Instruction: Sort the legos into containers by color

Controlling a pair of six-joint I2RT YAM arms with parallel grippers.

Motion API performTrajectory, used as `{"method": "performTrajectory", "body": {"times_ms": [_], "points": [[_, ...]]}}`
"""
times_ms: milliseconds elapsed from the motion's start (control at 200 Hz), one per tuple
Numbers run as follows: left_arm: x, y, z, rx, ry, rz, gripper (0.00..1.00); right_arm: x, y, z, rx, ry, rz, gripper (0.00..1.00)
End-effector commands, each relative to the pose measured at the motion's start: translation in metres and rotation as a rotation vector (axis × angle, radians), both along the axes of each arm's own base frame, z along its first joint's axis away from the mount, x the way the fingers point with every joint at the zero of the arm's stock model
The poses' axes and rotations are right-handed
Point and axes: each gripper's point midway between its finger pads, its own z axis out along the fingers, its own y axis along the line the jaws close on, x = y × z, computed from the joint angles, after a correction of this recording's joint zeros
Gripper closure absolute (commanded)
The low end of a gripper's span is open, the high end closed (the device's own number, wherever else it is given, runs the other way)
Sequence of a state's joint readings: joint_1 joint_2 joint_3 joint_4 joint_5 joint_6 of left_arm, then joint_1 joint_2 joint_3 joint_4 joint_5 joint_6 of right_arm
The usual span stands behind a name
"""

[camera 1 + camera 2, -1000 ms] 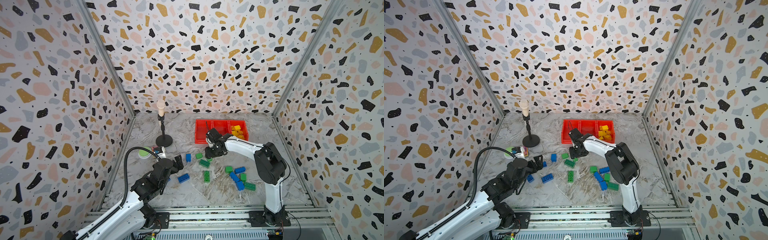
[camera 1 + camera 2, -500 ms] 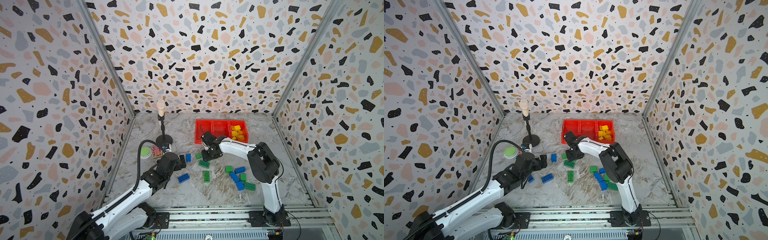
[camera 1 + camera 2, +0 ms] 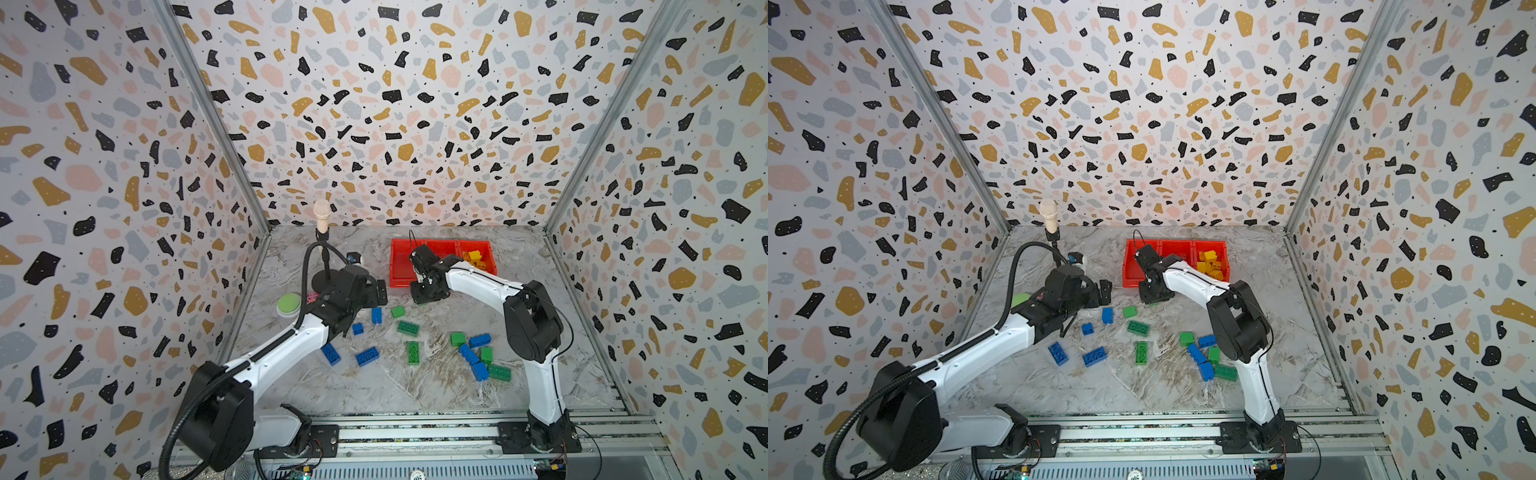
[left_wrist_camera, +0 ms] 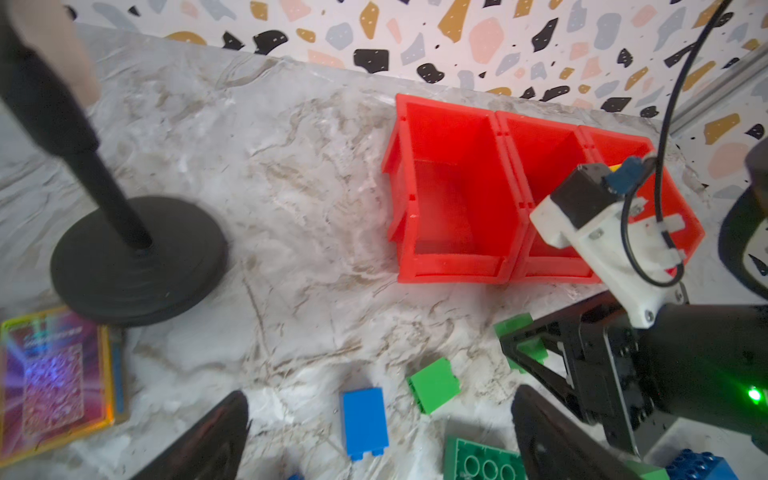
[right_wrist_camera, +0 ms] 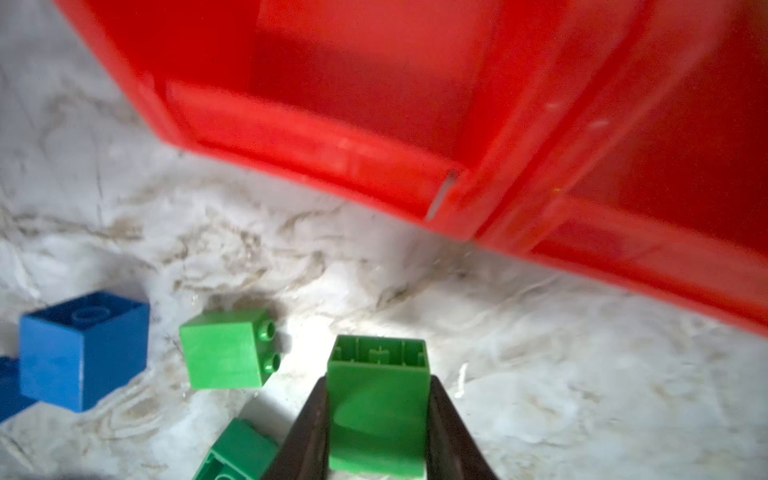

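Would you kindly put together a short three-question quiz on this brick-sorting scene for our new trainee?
1. True or false: the right pincer is shut on a green brick.
2. Which colour of bricks already lies in the red bins? A blue, B yellow, C green.
3. Fill the gap: the left pincer stands ___ and holds nothing.
Key: 1 true. 2 B: the yellow bricks lie in the bin at the right end of the row in a top view. 3 open.
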State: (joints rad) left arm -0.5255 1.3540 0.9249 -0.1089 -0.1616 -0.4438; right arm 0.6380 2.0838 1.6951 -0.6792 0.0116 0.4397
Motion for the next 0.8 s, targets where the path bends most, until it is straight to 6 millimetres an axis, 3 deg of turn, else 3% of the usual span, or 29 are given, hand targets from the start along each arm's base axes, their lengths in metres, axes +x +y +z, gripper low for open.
{"method": "performTrajectory", "body": {"times_ms": [0,100,240,535,671,796], "points": [[0.016,-0.02,0.016,-0.003,-0.037,-0.085,0.0,0.034,-0.023,0.064,0.047,-0.13,-0.062,0.7],[0.029,-0.035,0.021,-0.041,-0.05,-0.114,0.0,0.061,-0.038,0.072,0.051,-0.164,-0.096,0.69],[0.042,-0.051,0.029,-0.068,-0.054,-0.15,0.0,0.093,-0.05,0.065,0.063,-0.193,-0.136,0.69],[0.053,-0.062,0.032,-0.052,-0.049,-0.187,0.0,0.14,-0.055,0.047,0.116,-0.207,-0.194,0.64],[0.054,-0.064,0.029,-0.055,-0.041,-0.194,0.0,0.152,-0.054,0.054,0.138,-0.214,-0.193,0.5],[0.055,-0.068,0.024,-0.066,-0.03,-0.202,0.0,0.149,-0.052,0.071,0.148,-0.231,-0.174,0.32]]}}
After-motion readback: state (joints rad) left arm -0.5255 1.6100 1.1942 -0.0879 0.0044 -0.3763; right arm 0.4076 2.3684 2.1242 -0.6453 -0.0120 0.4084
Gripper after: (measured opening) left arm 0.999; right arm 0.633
